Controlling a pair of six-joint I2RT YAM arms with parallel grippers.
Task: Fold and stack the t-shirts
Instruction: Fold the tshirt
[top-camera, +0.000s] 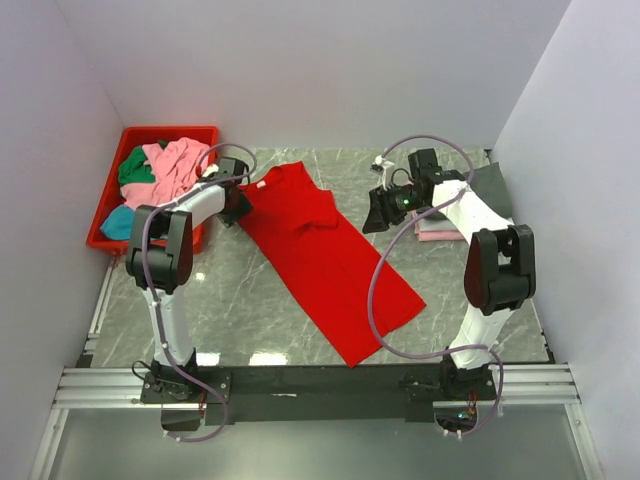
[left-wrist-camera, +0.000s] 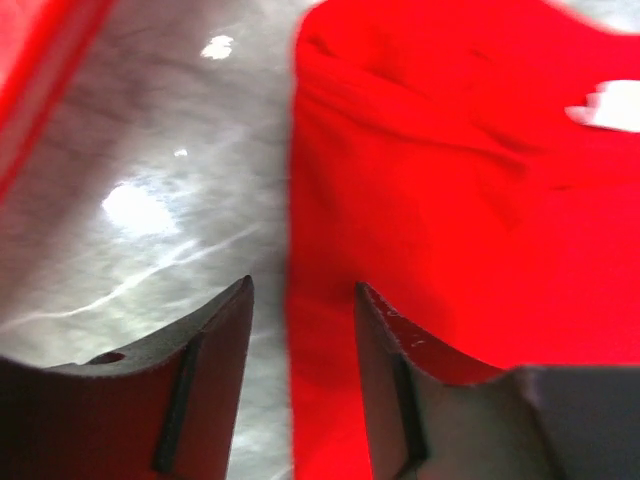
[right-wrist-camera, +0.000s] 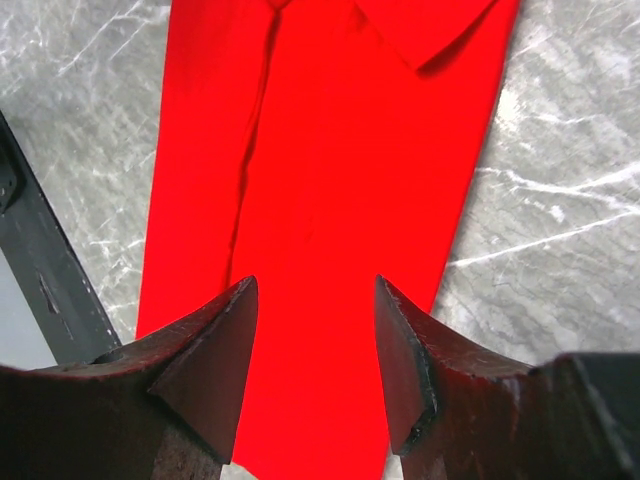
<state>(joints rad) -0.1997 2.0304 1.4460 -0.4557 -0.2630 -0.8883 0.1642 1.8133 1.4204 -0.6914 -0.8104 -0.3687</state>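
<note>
A large bright red t-shirt (top-camera: 330, 260) lies on the marble table as a long strip, running diagonally from back left to front right, its collar with a white label (left-wrist-camera: 610, 105) at the far end. My left gripper (top-camera: 238, 203) is low at the shirt's left edge near the collar. Its jaws stand apart, and the red shirt's (left-wrist-camera: 450, 200) edge runs between them in the left wrist view (left-wrist-camera: 305, 285). My right gripper (top-camera: 378, 212) hangs open to the right of the shirt. It looks down along the red shirt (right-wrist-camera: 330, 150) with nothing between its fingers (right-wrist-camera: 315, 282).
A red plastic bin (top-camera: 170, 131) at the back left holds pink (top-camera: 175, 160), green (top-camera: 135, 168) and teal (top-camera: 118, 222) shirts. A small folded stack (top-camera: 440, 228) lies behind the right arm, beside a dark grey cloth (top-camera: 490, 185). A black rail (top-camera: 320, 380) lines the near edge.
</note>
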